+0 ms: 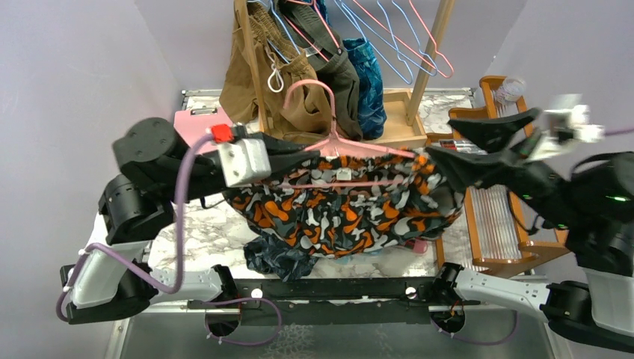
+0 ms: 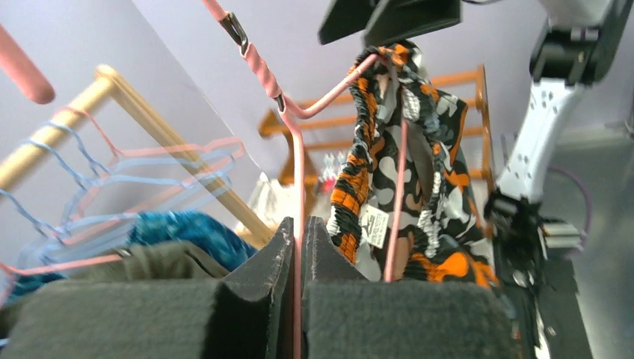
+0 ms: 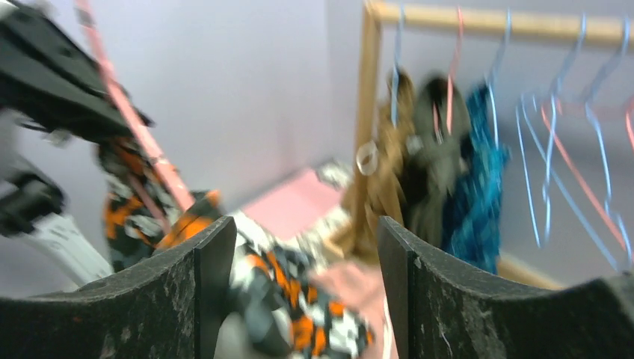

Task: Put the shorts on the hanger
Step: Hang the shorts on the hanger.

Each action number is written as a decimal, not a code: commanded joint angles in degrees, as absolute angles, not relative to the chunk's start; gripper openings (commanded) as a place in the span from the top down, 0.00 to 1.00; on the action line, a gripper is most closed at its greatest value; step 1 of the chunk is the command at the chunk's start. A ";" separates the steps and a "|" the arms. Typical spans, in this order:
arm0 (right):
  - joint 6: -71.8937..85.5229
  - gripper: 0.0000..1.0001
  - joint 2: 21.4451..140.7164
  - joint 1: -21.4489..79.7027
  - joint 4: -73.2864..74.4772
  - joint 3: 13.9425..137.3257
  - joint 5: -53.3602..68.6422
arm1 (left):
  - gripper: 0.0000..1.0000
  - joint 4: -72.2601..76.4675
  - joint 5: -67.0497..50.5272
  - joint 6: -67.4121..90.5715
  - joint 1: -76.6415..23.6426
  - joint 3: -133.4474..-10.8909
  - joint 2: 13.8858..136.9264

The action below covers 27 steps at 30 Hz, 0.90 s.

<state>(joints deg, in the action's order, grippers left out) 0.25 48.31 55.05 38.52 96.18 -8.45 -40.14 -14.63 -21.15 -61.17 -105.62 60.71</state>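
Observation:
The pink wire hanger (image 1: 351, 146) is held level above the table, and my left gripper (image 1: 299, 158) is shut on the wire at its left end. In the left wrist view the wire (image 2: 299, 172) runs straight between the closed fingertips. The camouflage shorts (image 1: 351, 213) hang from the hanger, with the waistband (image 2: 374, 112) looped over its far corner. My right gripper (image 1: 441, 137) stands open at the hanger's right end, beside the shorts. Between its spread fingers the right wrist view shows blurred shorts (image 3: 299, 299) lying further off.
Behind stands a wooden clothes rack (image 1: 430, 45) with brown, olive and blue garments (image 1: 299, 90) and several light-blue and pink hangers (image 1: 404, 37). A pink clipboard lies at the back left. Dark navy shorts (image 1: 277, 256) lie under the hanging shorts. A wooden slatted rack (image 1: 497, 217) is on the right.

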 commanded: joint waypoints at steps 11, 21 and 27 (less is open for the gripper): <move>-4.40 0.28 54.23 55.11 31.44 106.66 20.23 | 1.00 -35.57 -20.10 -20.83 -62.05 -102.56 61.64; -4.58 0.31 58.46 55.10 35.09 100.70 27.68 | 1.00 -37.20 -25.65 -20.00 -62.06 -100.28 64.29; -5.50 0.37 59.88 55.11 35.39 97.90 26.32 | 1.00 -37.18 -26.23 -20.70 -62.10 -99.86 65.04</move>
